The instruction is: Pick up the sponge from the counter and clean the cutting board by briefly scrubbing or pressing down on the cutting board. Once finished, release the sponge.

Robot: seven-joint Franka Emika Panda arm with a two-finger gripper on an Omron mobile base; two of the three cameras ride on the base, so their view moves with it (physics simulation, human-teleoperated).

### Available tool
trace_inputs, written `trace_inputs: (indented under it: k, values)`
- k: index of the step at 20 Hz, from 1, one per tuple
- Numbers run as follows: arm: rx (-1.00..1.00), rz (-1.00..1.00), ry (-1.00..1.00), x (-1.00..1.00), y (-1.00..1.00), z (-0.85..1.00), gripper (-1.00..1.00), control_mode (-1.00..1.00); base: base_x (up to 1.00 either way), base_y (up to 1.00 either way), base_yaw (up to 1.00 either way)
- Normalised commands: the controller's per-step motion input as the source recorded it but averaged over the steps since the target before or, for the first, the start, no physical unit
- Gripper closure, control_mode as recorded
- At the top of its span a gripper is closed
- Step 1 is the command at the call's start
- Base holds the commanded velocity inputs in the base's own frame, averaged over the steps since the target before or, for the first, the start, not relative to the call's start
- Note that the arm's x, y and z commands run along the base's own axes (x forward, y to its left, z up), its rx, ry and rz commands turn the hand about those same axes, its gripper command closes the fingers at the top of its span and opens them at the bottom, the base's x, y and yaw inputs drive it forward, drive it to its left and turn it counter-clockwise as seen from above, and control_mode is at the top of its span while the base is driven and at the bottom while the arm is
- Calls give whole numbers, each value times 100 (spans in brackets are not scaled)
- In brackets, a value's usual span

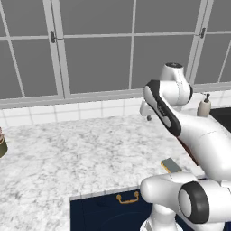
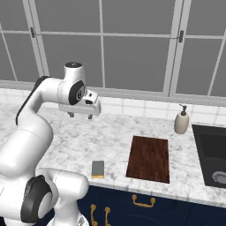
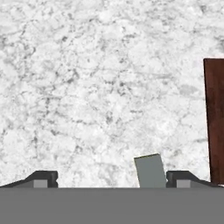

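Arm raised over the counter (image 2: 66, 132), before any contact with the sponge. The claw (image 2: 80, 115) hangs high above the marbled stone, pointing straight down, its two fingers spread wide and holding nothing; in the hand view the two fingertips (image 3: 41, 178) sit far apart at the bottom edge with only bare stone between them higher up.

The sponge (image 2: 98, 168) lies flat near the front edge of the counter, just left of the cutting board (image 2: 149, 158) and apart from it. In the hand view the sponge (image 3: 150, 170) appears at the very bottom, close to the right fingertip rather than centred in the gap, with the cutting board (image 3: 214, 118) as a dark strip along the right side. Judged from this, the sponge lies toward the counter's front edge and slightly to the board's side of the claw, and well below it.

The sponge's long axis runs roughly front to back, parallel to the board's long side. The finger gap runs across that axis, so closing would meet the sponge's shorter width; the approach probably needs a shift toward the counter edge, then a descent.

A soap bottle (image 2: 181, 121) stands behind the board, clear of the path.
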Motion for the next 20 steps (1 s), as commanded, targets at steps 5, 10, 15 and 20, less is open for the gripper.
trace_inputs:
  k: [5,10,15,20]
  values:
    - [-2,0,1,39,-18,-14,-100,-100,0,0,0]
    - [-1,0,20,0,-26,-20,-100,-100,0,0,0]
    - [0,0,37,-22,-16,-38,-100,-100,0,0,0]
    - [0,-1,30,-17,-13,-65,-100,-100,0,0,0]
